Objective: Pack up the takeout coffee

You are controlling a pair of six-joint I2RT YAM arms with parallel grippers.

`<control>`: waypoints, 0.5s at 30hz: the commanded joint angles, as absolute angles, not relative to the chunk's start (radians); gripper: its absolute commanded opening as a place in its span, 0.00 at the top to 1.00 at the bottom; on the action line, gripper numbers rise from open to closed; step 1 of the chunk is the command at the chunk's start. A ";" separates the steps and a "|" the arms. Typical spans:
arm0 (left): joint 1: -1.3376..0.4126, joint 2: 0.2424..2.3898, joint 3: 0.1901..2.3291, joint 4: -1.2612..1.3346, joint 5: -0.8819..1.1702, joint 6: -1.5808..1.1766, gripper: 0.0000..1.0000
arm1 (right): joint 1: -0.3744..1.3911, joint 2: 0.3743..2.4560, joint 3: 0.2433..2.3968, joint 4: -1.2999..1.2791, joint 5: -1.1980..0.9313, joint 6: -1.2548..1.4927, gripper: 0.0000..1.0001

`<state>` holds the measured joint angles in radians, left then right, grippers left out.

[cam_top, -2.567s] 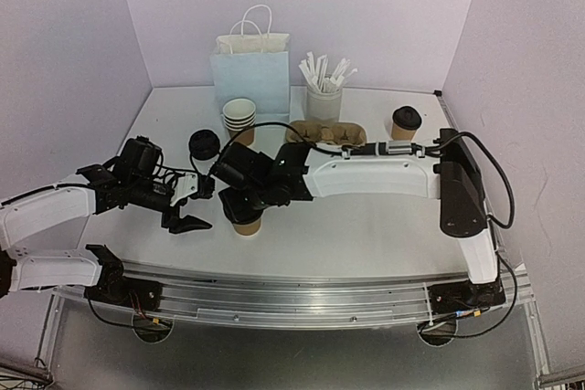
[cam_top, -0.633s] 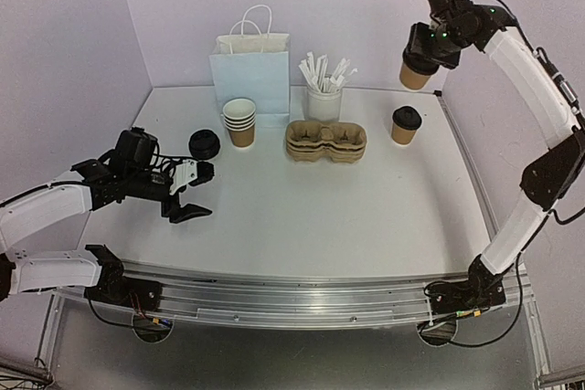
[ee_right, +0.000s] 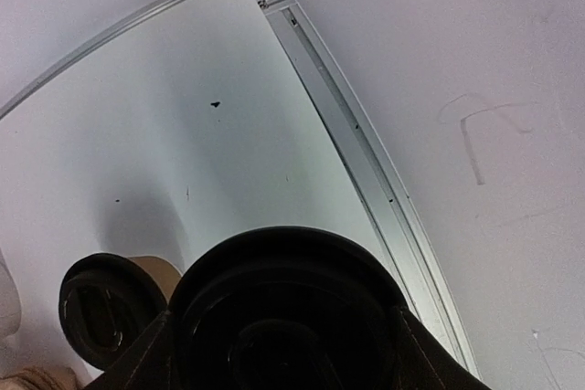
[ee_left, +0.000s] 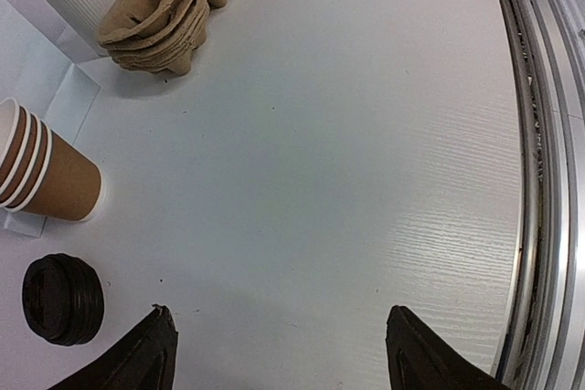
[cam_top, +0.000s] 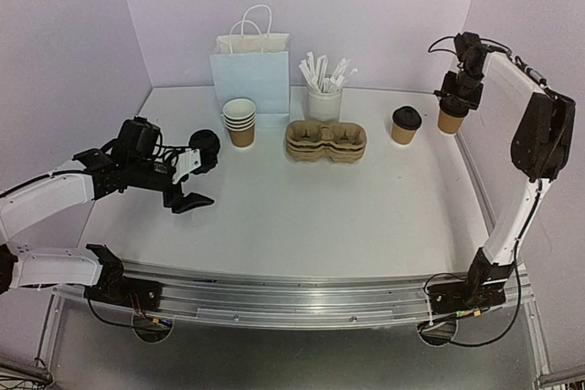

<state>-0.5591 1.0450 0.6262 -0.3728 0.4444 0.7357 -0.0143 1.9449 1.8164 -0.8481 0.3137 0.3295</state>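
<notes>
My right gripper point(cam_top: 454, 100) is shut on a lidded brown takeout coffee cup point(cam_top: 449, 121) at the table's back right corner, low over or on the surface. In the right wrist view its black lid point(ee_right: 288, 312) fills the space between the fingers point(ee_right: 151, 358). A second lidded cup point(cam_top: 405, 124) stands just to its left. My left gripper point(cam_top: 193, 182) hovers open over the left of the table with nothing in it. Just behind it lies a stack of black lids point(cam_top: 204, 142), and a stack of unlidded brown cups point(cam_top: 239, 121) stands further back.
A stack of brown pulp cup carriers point(cam_top: 326, 141) sits mid-table at the back. Behind it are a pale blue paper bag point(cam_top: 251, 76) and a white cup of wrapped straws point(cam_top: 323, 98). The table's metal rail point(ee_right: 366, 171) and the right wall run close beside the held cup.
My right arm carried the lidded cup from the middle, up high, then down to the back right corner beside the other lidded cup. My left gripper shifted slightly back.
</notes>
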 commanded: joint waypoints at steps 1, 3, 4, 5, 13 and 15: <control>-0.552 1.074 0.698 -0.403 0.421 0.737 0.22 | -0.029 2.020 1.813 -0.745 0.285 0.322 0.73; -0.551 1.086 0.706 -0.403 0.416 0.738 0.22 | -0.029 2.039 1.797 -0.711 0.277 0.320 0.73; -0.551 1.091 0.709 -0.402 0.414 0.738 0.22 | -0.029 2.047 1.790 -0.694 0.271 0.318 0.73; -0.551 1.097 0.712 -0.401 0.413 0.739 0.22 | -0.029 2.056 1.784 -0.679 0.265 0.318 0.73; -0.548 1.117 0.726 -0.403 0.398 0.747 0.21 | -0.029 2.122 1.777 -0.634 0.255 0.340 0.73; -0.547 1.117 0.728 -0.404 0.396 0.749 0.21 | -0.029 2.122 1.773 -0.635 0.254 0.339 0.72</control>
